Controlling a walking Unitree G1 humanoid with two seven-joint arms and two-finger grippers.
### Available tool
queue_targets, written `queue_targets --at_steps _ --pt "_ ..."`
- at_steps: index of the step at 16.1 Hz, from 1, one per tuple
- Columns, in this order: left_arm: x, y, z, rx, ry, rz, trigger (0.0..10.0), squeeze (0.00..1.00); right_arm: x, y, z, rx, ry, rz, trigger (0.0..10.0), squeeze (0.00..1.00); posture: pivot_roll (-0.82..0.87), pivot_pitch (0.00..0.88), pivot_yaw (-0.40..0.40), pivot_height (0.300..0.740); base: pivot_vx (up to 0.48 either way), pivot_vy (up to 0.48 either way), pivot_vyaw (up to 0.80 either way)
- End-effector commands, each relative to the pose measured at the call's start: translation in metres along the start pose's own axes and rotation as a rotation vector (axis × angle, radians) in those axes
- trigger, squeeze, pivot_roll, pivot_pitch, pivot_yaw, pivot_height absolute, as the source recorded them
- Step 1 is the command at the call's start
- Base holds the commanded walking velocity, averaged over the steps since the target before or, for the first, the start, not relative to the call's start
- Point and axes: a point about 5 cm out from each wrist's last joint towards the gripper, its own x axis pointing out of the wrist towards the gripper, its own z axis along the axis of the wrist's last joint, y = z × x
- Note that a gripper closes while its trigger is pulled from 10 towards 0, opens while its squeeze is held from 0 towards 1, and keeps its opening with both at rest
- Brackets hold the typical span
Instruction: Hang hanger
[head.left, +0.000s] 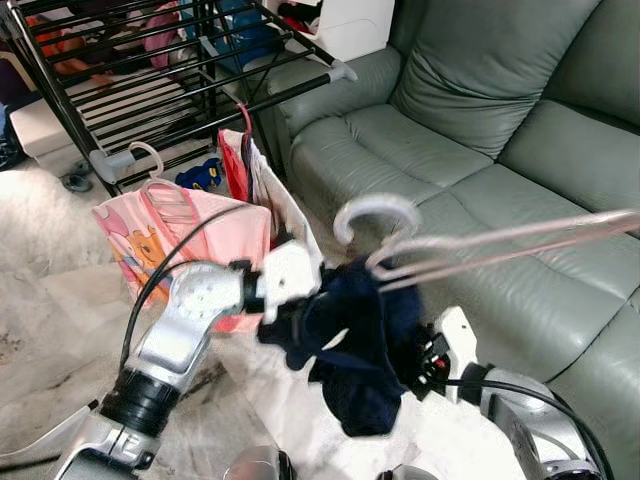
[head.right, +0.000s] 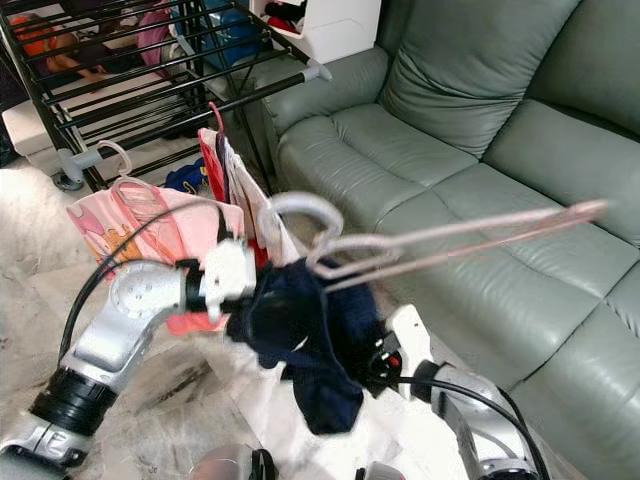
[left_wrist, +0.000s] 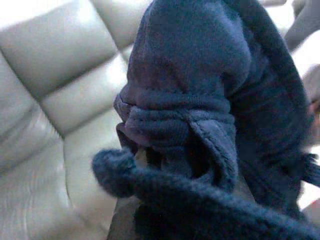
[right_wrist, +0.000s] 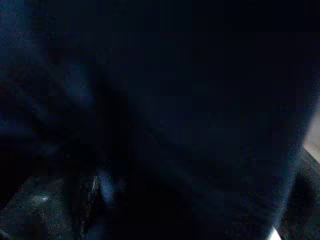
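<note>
A pale hanger (head.left: 480, 245) was held up over the green sofa (head.left: 520, 150), its hook (head.left: 375, 215) curved toward the drying rack (head.left: 150, 60); a dark garment (head.left: 355, 340) was bunched between both grippers, so whether either gripper was gripping could not be told; pink cloth (head.left: 190, 235) was hung at the rack's near edge.

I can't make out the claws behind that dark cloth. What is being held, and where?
The dark navy garment, bunched between both arms with the hanger threaded in it. The left claw meets its bunched edge; exact hold points are hidden.
</note>
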Motion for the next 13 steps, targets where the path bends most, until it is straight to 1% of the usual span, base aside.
queue_targets --at_steps 1,2,4,5,6,7,8,9,10,11,12,13 --pt "-0.001 0.012 0.022 0.053 -0.068 0.035 0.0 0.0 -0.001 -0.005 -0.006 -0.012 0.049 -0.036 10.0 0.0 0.0 0.0 0.057 0.74 0.0 0.0 0.0" --pt "-0.002 0.017 0.03 0.056 -0.088 0.052 0.0 0.0 -0.005 -0.01 -0.014 -0.003 0.085 -0.077 10.0 0.0 0.0 0.0 0.055 0.74 0.0 0.0 0.0" --pt "-0.006 0.025 0.035 0.068 -0.092 0.076 0.0 0.0 -0.012 -0.018 -0.024 0.025 0.118 -0.149 10.0 0.0 0.0 0.0 0.053 0.74 0.0 0.0 0.0" --pt "-0.011 0.031 0.035 0.068 -0.082 0.101 0.0 0.0 -0.02 -0.028 -0.03 0.051 0.128 -0.239 0.0 0.0 0.0 0.0 0.053 0.74 0.0 0.0 0.0" --pt "-0.016 0.034 0.032 0.069 -0.062 0.115 0.0 0.0 -0.028 -0.037 -0.031 0.082 0.121 -0.312 0.0 0.0 0.0 0.0 0.053 0.74 0.0 0.0 0.0" --pt "-0.024 0.037 0.026 0.049 -0.035 0.142 0.0 0.0 -0.038 -0.049 -0.03 0.108 0.096 -0.417 0.0 0.0 -0.01 0.0 0.058 0.74 0.0 0.0 0.0" --pt "-0.03 0.037 0.021 0.026 -0.014 0.158 0.0 0.0 -0.046 -0.058 -0.028 0.119 0.074 -0.485 0.0 0.0 -0.01 0.0 0.058 0.74 0.0 0.0 0.0" --pt "-0.044 0.035 0.007 0.0 0.054 0.172 0.0 0.0 -0.061 -0.076 -0.02 0.124 0.015 -0.636 0.0 0.0 -0.02 0.0 0.061 0.74 0.0 0.0 0.0" --pt "-0.054 0.032 -0.005 -0.025 0.111 0.175 0.0 0.0 -0.074 -0.089 -0.009 0.118 -0.05 -0.749 0.0 0.0 -0.02 0.0 0.061 0.74 0.0 0.0 0.0" --pt "-0.069 0.026 -0.024 -0.085 0.183 0.173 0.0 0.0 -0.088 -0.104 0.014 0.127 -0.192 -0.87 0.0 0.0 -0.02 0.0 0.063 0.74 0.0 0.0 0.0" --pt "-0.076 0.021 -0.036 -0.122 0.22 0.175 0.0 0.0 -0.094 -0.111 0.032 0.101 -0.28 -0.913 0.0 0.0 -0.03 0.0 0.062 0.74 0.0 0.0 0.0" --pt "-0.084 0.016 -0.053 -0.185 0.261 0.2 0.0 0.0 -0.097 -0.116 0.059 0.057 -0.395 -0.94 0.0 0.0 -0.03 0.0 0.062 0.74 0.0 0.0 0.0"
